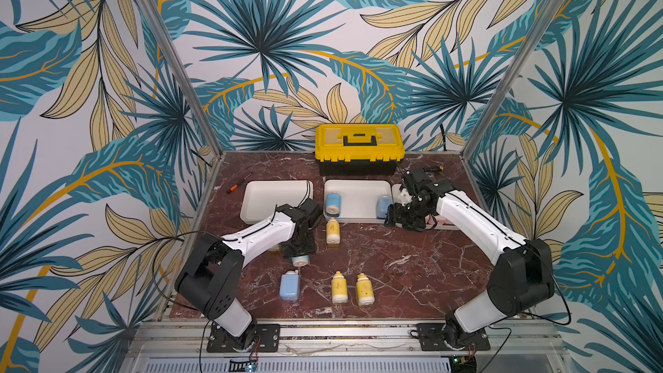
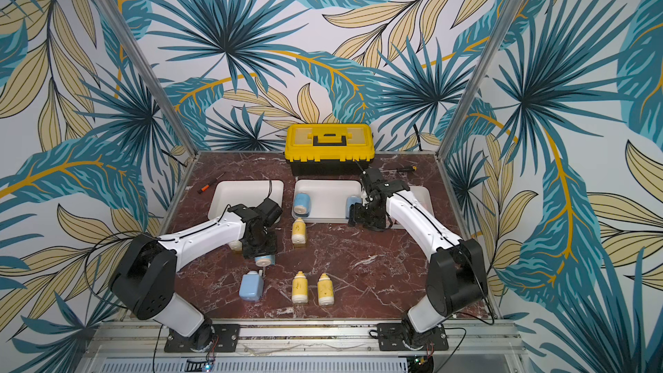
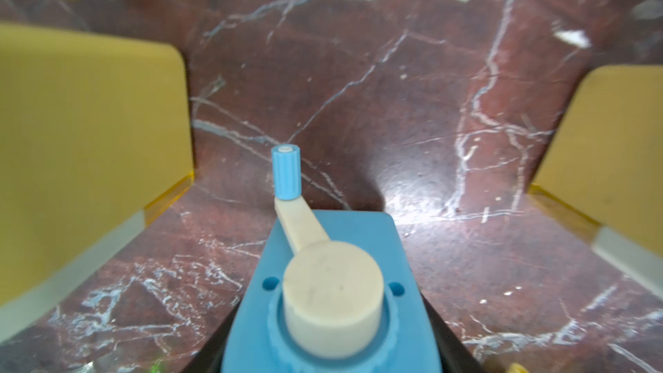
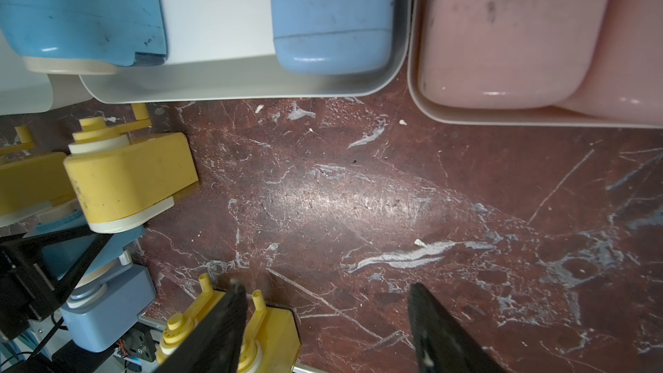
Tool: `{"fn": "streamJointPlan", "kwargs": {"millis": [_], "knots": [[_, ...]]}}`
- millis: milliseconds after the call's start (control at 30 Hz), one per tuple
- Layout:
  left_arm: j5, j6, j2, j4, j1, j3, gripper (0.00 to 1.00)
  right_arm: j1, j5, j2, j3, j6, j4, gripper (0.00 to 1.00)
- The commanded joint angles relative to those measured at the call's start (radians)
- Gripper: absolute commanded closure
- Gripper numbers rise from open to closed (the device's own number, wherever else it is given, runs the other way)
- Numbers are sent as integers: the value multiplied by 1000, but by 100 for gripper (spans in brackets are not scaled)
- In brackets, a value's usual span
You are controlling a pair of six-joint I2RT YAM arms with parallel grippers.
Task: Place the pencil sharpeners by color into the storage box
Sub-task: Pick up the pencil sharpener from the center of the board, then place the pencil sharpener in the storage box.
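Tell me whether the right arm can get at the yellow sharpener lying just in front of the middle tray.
Probably yes: the right claw is open and empty, and only bare marble lies between it and the yellow sharpener.

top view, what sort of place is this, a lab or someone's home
Probably a robot test cell, not a home: two white-and-black robot arms bolted to an aluminium rail, a red marble-look tabletop framed by metal posts, leaf-print wallpaper panels all round.
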Motion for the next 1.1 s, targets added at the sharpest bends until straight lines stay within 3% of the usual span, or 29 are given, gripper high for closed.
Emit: {"fn": "streamJointPlan", "kwargs": {"millis": [0,533,1067], "knots": [[26,27,1,17,11,45,66,-2,10,14,18,3,-15,27],[2,80,-56,-42,23,210,67,-4,11,29,43,-3,-18,27],[8,126,-14,-106,29,542,68,-4,5,49,59,-8,-12,28]]}}
